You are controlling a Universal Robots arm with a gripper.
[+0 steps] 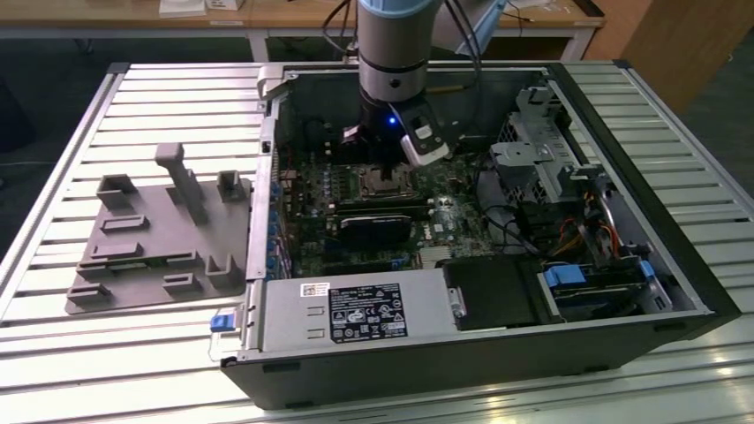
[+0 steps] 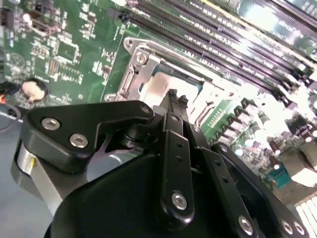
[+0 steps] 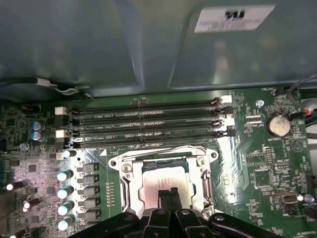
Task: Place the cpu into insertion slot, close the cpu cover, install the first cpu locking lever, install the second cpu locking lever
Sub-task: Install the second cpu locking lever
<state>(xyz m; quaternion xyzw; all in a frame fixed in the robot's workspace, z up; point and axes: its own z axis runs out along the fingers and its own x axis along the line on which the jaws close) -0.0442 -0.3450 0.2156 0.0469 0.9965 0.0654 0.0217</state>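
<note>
The cpu lies flat in the insertion slot, its silver top showing through the window of the cpu cover. The cover's silver frame lies down around the chip. My gripper is shut with nothing between its black fingers, the tips just over the chip's near edge. In the second wrist view the same joined fingertips hang over the cpu and cover. In the exterior view my gripper stands upright inside the open computer case, right above the socket.
Long black memory slots run beside the socket, with a row of capacitors and a coin battery nearby. A black heatsink block, a power supply and a drive cage crowd the case. A grey fixture sits at the exterior view's left.
</note>
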